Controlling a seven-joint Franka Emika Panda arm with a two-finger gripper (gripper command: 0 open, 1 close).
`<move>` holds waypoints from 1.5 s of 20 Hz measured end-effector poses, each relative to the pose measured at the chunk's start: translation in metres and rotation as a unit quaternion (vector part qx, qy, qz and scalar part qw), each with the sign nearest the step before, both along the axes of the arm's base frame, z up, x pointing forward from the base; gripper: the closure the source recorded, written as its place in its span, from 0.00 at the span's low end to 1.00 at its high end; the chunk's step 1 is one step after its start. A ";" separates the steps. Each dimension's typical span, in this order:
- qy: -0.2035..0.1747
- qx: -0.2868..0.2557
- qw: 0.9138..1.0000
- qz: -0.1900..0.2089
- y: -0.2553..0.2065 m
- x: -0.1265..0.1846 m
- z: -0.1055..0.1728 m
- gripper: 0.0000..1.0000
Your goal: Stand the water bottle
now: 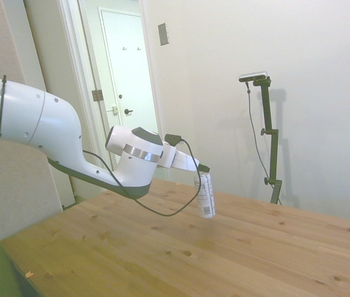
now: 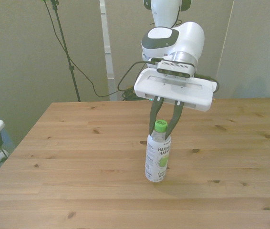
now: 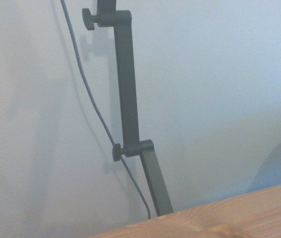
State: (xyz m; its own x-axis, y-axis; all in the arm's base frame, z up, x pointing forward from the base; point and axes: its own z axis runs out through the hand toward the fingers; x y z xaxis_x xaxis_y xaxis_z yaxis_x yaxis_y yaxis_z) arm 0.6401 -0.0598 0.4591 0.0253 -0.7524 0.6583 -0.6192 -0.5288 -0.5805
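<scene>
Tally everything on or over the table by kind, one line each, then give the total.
Water bottle: 1, green-capped, held upright above the wooden table
Claw: 1, its fingers either side of the cap
Total: 2

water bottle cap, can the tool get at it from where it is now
Probably yes, it looks already there. In the front view the tool has a finger on each side of the green cap of the water bottle, which is held nearly upright above the wooden table. Nothing else is near.
</scene>
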 end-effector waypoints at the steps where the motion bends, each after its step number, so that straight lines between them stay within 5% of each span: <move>1: -0.002 0.000 1.000 0.001 0.001 0.004 -0.003 1.00; 8: -0.004 -0.001 1.000 0.001 0.001 0.021 -0.023 1.00; 9: -0.005 -0.001 1.000 0.000 0.001 0.022 -0.024 0.00; 30: -0.009 0.012 1.000 -0.005 -0.018 0.009 -0.016 0.00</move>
